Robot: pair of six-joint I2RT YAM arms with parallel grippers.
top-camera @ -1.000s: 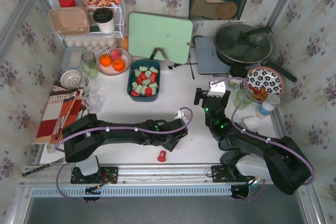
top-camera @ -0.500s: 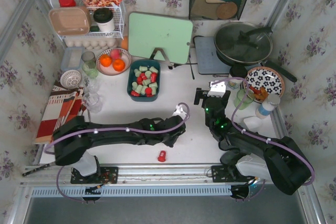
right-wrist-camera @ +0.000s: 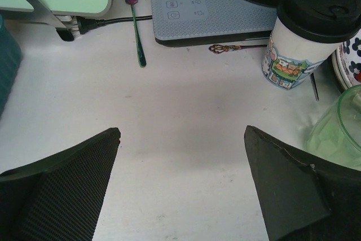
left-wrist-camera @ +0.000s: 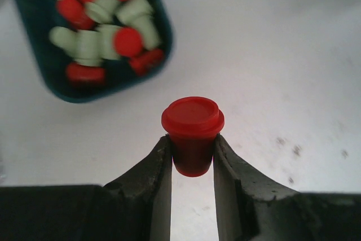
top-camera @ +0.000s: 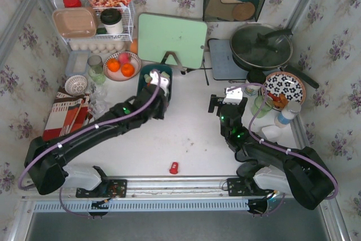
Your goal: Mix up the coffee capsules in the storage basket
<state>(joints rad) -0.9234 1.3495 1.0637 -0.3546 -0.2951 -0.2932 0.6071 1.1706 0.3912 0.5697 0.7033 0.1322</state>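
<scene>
Jaws of our left gripper (left-wrist-camera: pixel 192 152) pinch a red capsule (left-wrist-camera: pixel 192 118), with the storage basket (left-wrist-camera: pixel 73 95), its reds and greens mingled, at upper left. We reckon one stray capsule (top-camera: pixel 174 167) remains on the worktop (top-camera: pixel 192 134). The right gripper (right-wrist-camera: pixel 181 139) has its jaws wide apart and empty.

Red, pale-green capsules (left-wrist-camera: pixel 128 42); seemingly dark-teal basket (left-wrist-camera: pixel 84 94)

I'm seeing the red tapered plastic capsule (left-wrist-camera: pixel 192 131) looking smooth and satiny, the dark teal plastic basket (left-wrist-camera: pixel 164 30) showing a slight gloss, the white tabletop (left-wrist-camera: pixel 271 55) reading matt and faintly speckled.
</scene>
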